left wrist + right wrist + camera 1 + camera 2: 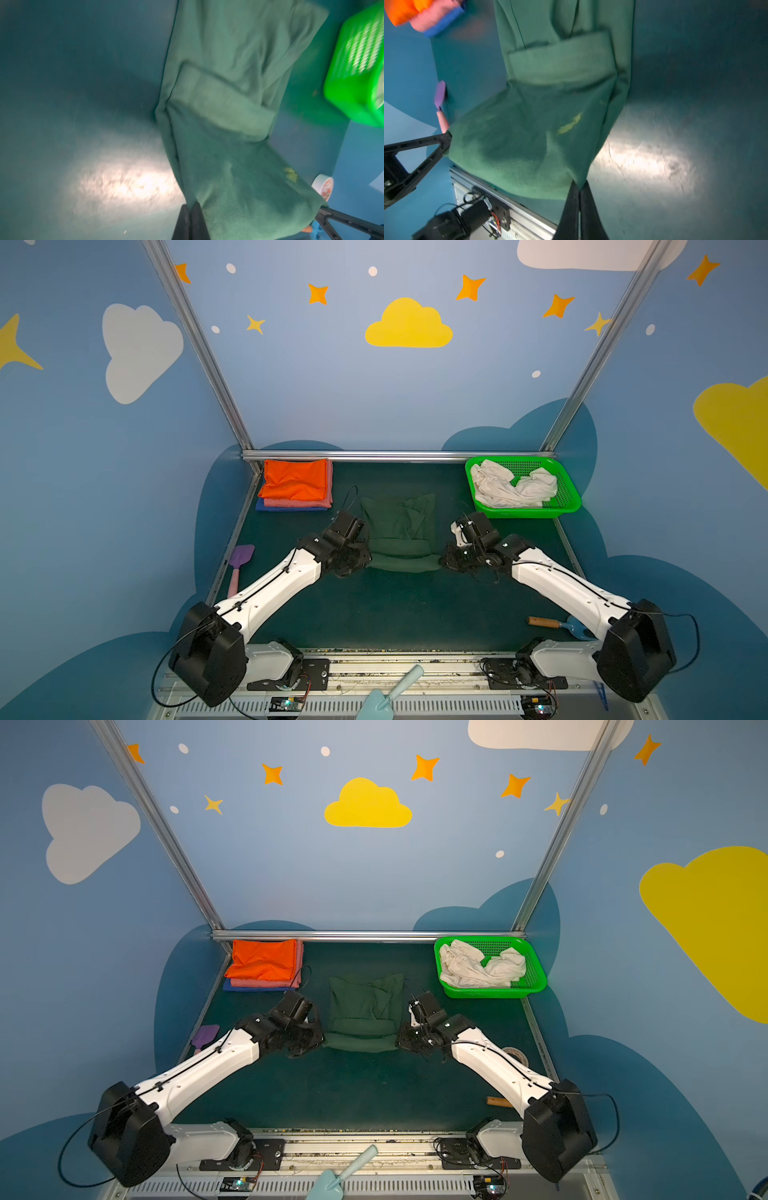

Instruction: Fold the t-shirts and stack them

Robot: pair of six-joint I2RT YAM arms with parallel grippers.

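One shirt is being worked on: the dark green t-shirt (400, 526). It lies in the middle of the table (395, 614), between the two arms. Its sides are turned in, so it is a long narrow strip, and a fold of cloth runs across it. The near end is held up off the table and sags a little between the two claws. I think this is the step where the near end gets laid over the far end, so the green one looks about half folded. After that it has to go on the pile. Three shirts look done. The orange t-shirt (296, 479) lies folded on the pink t-shirt (301, 502), and that lies on the blue t-shirt (286, 509), at the back left corner. The white t-shirt (511, 485) is a crumpled heap in the green basket (570, 499) at the back right, so it is not folded at all. The left gripper (190, 220) is pinched tight on the near left corner of the green shirt. The right gripper (579, 207) is pinched tight on the near right corner. Both arms reach out from the front edge, bend in toward each other and stay low over the table.
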